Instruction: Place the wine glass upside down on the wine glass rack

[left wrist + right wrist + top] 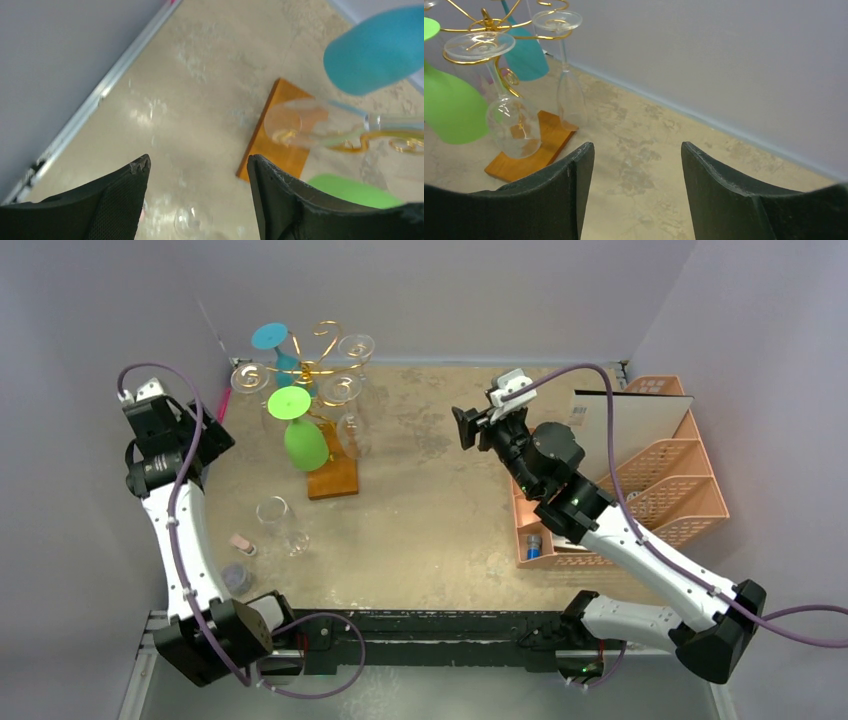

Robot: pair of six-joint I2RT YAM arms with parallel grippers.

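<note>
A clear wine glass (277, 519) stands upright on the table, left of centre; part of it shows blurred in the left wrist view (192, 220). The gold wire rack (318, 368) stands at the back left on its orange-brown wooden base (333, 478). A teal glass (276, 343), a green glass (301, 436) and clear glasses (341, 390) hang upside down on it. My left gripper (215, 440) is open and empty, left of the rack and above the standing glass (197, 165). My right gripper (463, 427) is open and empty, right of the rack and facing it (636, 147).
A pink lattice organiser (690, 490) holding a pale board (630, 430) stands at the right, under my right arm. A small pink object (240, 542) and a small grey cup (237, 578) lie near the left arm. Walls close off the back and both sides.
</note>
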